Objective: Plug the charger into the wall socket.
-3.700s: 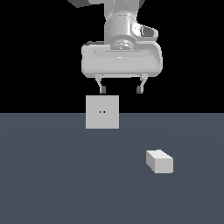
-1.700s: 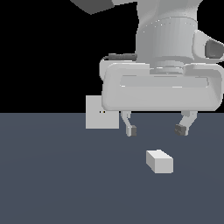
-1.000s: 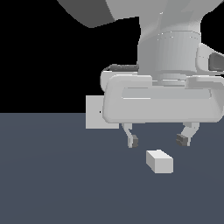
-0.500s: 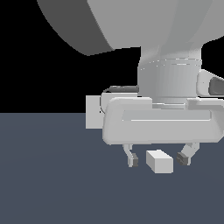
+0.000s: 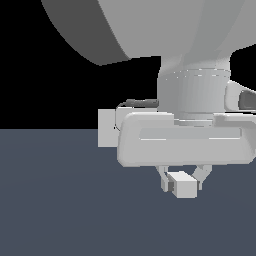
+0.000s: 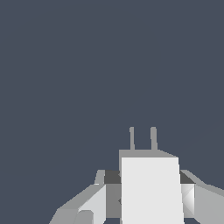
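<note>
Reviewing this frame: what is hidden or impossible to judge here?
- wall socket: exterior view, mostly behind the gripper body; its holes are hidden. Absent from the wrist view.
- Grip on the charger: the fingers flank it, but contact is unclear in either view.
- Charger's rear end: cut off by the wrist view's edge.

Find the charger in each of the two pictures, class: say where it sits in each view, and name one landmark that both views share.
Exterior view: the charger sits low, toward the exterior view's right, between the fingers under the gripper body.
Wrist view: the charger fills the near foreground, its two prongs pointing away over the dark floor.
Shared landmark: the gripper fingers flanking the block on both sides.
</note>
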